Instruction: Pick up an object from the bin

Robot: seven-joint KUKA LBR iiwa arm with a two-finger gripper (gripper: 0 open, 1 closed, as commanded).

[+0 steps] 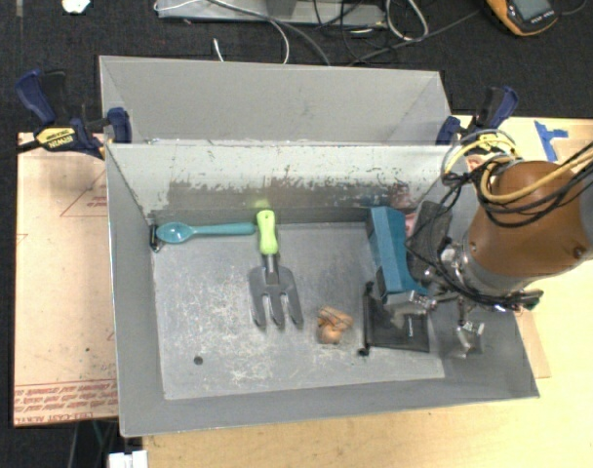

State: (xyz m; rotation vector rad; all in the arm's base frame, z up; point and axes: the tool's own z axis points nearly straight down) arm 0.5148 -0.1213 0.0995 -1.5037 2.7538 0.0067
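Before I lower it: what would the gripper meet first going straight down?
Probably the black slab, under one side of the gripper; else the bin floor. Depth is unclear.

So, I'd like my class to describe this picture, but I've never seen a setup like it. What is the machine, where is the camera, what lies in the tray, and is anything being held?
The machine is a robot arm with an orange cover, reaching in from the right. At its end is a gripper, the part that grabs things. The one camera looks down from above, a little to one side, on a grey metal bin.

In the bin lie a teal spoon at the back left, a small garden fork with a green handle in the middle, a small tan lump beside it, a blue block at the back right, and a flat black thing.

The gripper hangs at the bin's right end, next to the black thing. The picture does not show it holding anything.
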